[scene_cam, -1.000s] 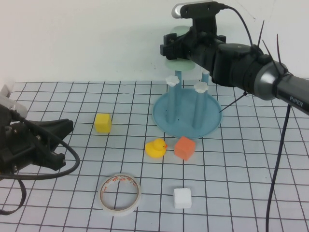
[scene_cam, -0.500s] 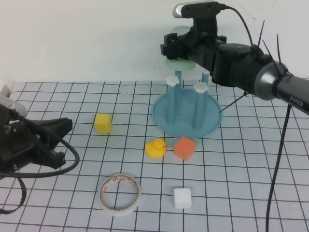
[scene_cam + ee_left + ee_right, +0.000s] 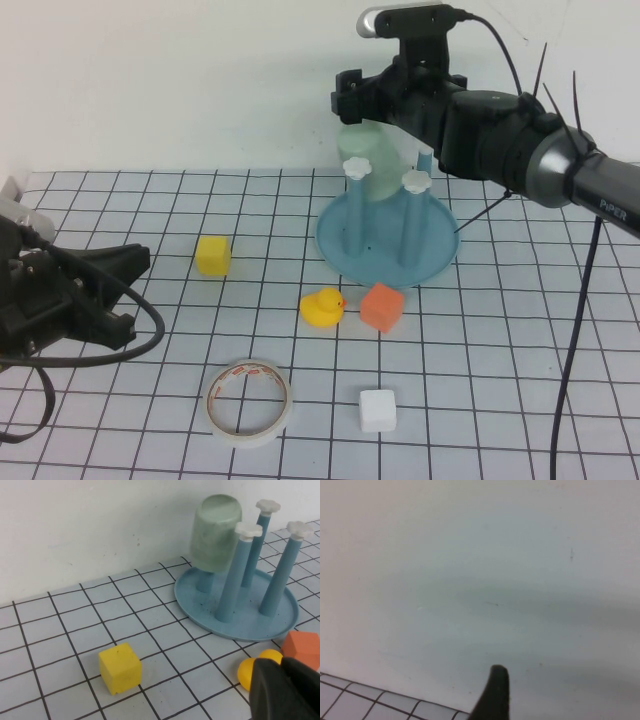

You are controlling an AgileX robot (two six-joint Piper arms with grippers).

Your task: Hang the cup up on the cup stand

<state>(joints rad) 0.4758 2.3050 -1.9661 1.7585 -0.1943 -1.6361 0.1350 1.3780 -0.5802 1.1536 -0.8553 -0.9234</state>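
**Mint cup sits upside down on a rear peg**

Mint-green, the cup (image 3: 371, 163) hangs inverted over a back peg of the cup stand (image 3: 388, 243), which stands on the gridded worktop (image 3: 150, 210). Just above the cup, the right gripper (image 3: 350, 100) hovers with its fingers spread wide, nothing between them. At the near left of the worktop, well apart from the stand, the left gripper (image 3: 135, 262) rests with its fingers clenched on nothing.
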